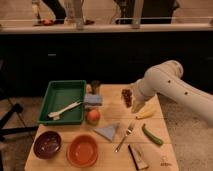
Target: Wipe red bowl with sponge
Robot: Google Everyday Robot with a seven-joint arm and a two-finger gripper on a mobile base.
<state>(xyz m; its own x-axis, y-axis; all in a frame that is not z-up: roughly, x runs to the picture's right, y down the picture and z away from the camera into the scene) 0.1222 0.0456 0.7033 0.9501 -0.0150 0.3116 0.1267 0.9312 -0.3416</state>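
We log the gripper (136,103) above the table's (105,159) right side, claw mostly spread, gripping nothing. Red bowl (82,150) at front edge; sponge (93,99) near back edge beside green tray (62,94). Corner mark (162,162) unreadable.

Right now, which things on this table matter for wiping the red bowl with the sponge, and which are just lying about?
For the job: red bowl; sponge; gripper, open, hovering by the grapes.
Lying about: maroon bowl, green tray, brush, orange fruit, folded cloth, fork, banana, green vegetable, brown block.
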